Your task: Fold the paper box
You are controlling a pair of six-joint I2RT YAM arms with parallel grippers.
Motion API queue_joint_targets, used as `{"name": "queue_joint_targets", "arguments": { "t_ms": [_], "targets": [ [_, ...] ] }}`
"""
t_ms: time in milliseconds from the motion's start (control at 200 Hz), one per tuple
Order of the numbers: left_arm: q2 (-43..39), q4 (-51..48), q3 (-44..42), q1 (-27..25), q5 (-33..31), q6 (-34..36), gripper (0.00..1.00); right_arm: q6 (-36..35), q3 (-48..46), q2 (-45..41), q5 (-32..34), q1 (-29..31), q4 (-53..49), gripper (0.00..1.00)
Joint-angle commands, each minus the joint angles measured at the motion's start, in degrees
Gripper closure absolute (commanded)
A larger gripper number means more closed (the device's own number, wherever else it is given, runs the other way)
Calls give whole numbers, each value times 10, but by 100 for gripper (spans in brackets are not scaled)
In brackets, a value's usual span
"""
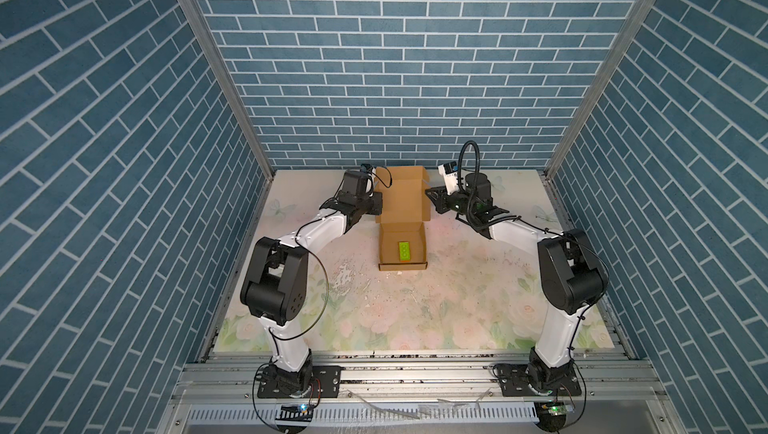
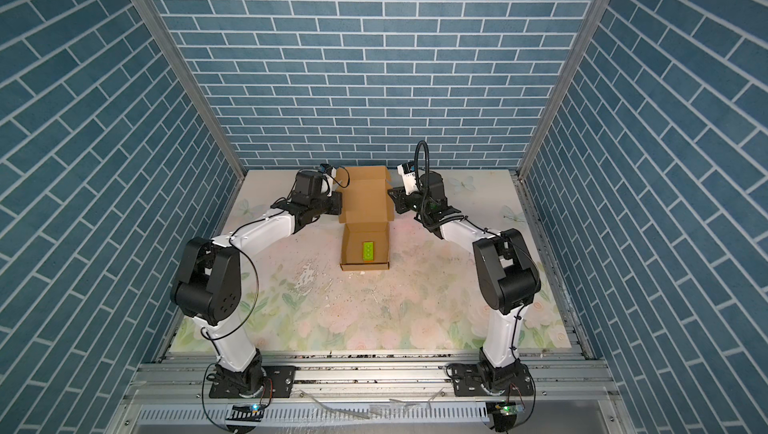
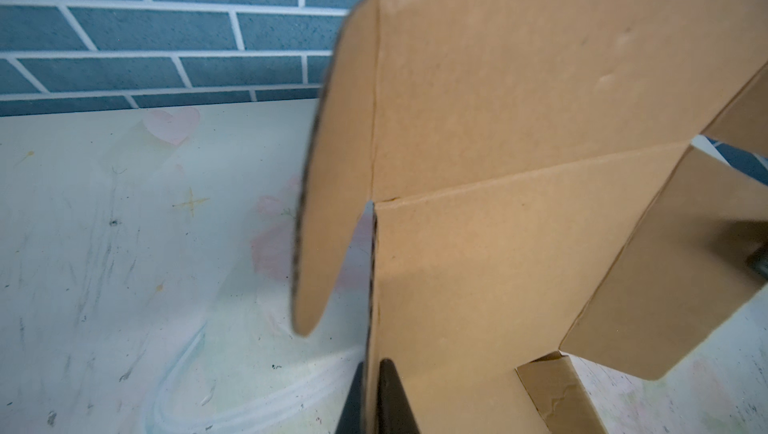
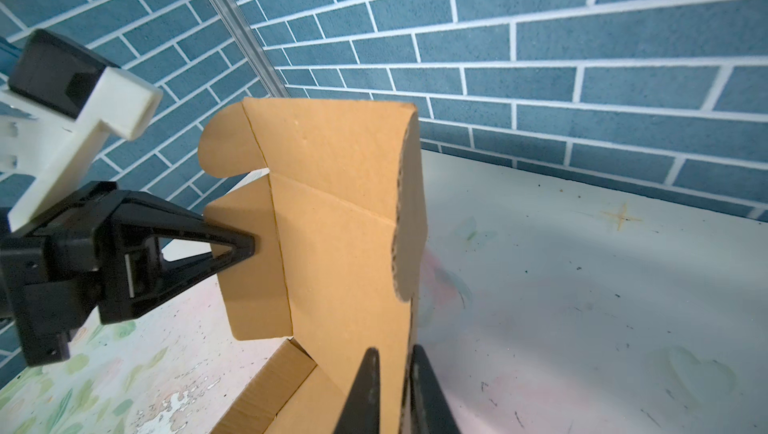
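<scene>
The brown paper box stands at the back middle of the table. Its front part is a shallow tray, and the lid panel rises behind it with side flaps and tabs. A green toy brick lies in the tray. My left gripper is shut on the lid's left side flap. It also shows in the right wrist view, pinching that flap. My right gripper is closing on the lid's right side flap, one finger on each side.
The blue brick back wall stands close behind the lid, and side walls enclose the table. The floral mat is scuffed in the middle. Aluminium rails and both arm bases sit along the front edge.
</scene>
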Motion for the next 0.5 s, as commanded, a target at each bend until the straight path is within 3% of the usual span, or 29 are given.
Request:
{"name": "queue_joint_targets", "arguments": {
  "t_ms": [0, 295, 495],
  "targets": [
    [-20, 3, -15, -5, -11, -7, 91, -14, 17, -18, 1, -1, -11, 86],
    [-31, 2, -22, -9, -16, -11, 90, -12, 14, -25, 15, 1, -10, 100],
    [-38, -3, -19, -11, -14, -12, 79, -17, 9, -38, 17, 1, -8, 100]
  ]
}}
